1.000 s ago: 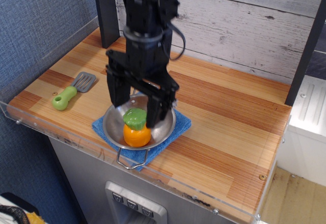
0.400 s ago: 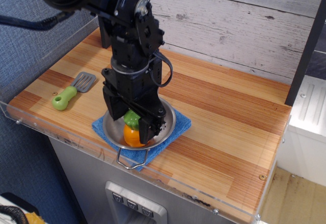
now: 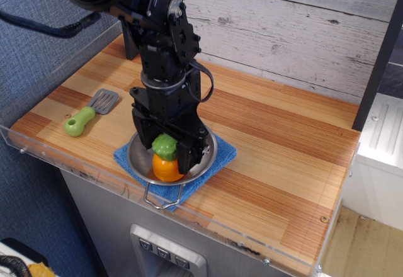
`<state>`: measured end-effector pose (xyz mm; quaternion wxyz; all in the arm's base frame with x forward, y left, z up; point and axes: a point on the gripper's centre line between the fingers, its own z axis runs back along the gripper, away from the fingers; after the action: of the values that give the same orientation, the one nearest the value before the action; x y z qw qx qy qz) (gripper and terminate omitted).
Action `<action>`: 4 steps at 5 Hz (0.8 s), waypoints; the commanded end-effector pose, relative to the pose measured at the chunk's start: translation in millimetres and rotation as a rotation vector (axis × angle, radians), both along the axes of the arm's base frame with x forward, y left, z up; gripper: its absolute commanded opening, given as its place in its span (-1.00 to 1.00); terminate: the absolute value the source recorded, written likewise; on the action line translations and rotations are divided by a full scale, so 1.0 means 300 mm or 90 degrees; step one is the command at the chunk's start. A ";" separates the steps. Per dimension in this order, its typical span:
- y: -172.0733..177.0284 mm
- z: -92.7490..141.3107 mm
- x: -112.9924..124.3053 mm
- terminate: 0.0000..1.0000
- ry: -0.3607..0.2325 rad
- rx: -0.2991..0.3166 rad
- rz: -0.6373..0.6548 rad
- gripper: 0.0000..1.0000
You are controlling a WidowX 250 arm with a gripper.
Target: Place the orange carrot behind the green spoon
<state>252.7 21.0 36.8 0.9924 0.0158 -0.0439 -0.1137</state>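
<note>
The gripper (image 3: 165, 153) is down in the steel bowl (image 3: 204, 154), its two dark fingers flanking the leafy green top of the orange carrot (image 3: 167, 165); they look closed in on that top, though whether they truly pinch it or merely sit beside it cannot be told from this view. The carrot sits in the bowl, which rests on a blue cloth (image 3: 223, 154) near the front edge of the counter (image 3: 283, 157). The green spoon (image 3: 88, 113) lies well apart to the left, its grey head pointing toward the back wall. The main risk is a weak hold: the bumpy top is narrow and the body round, so the carrot could slip out on the lift or roll off the front. A finger catching the rim could also drag the bowl and cloth. Compared with a second ago, the arm has dropped from above the bowl and the fingers, then spread wide, have drawn together around the top; the carrot and spoon have stayed put.
</note>
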 end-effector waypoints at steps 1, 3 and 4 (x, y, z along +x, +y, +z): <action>0.003 0.031 0.022 -1.00 -0.016 0.003 -0.003 -1.00; -0.006 0.163 0.084 -1.00 -0.013 -0.041 -0.053 -1.00; 0.051 0.205 0.161 -1.00 -0.015 -0.024 -0.041 -1.00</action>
<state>298.8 34.0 87.2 0.9883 -0.0098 -0.0398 -0.1467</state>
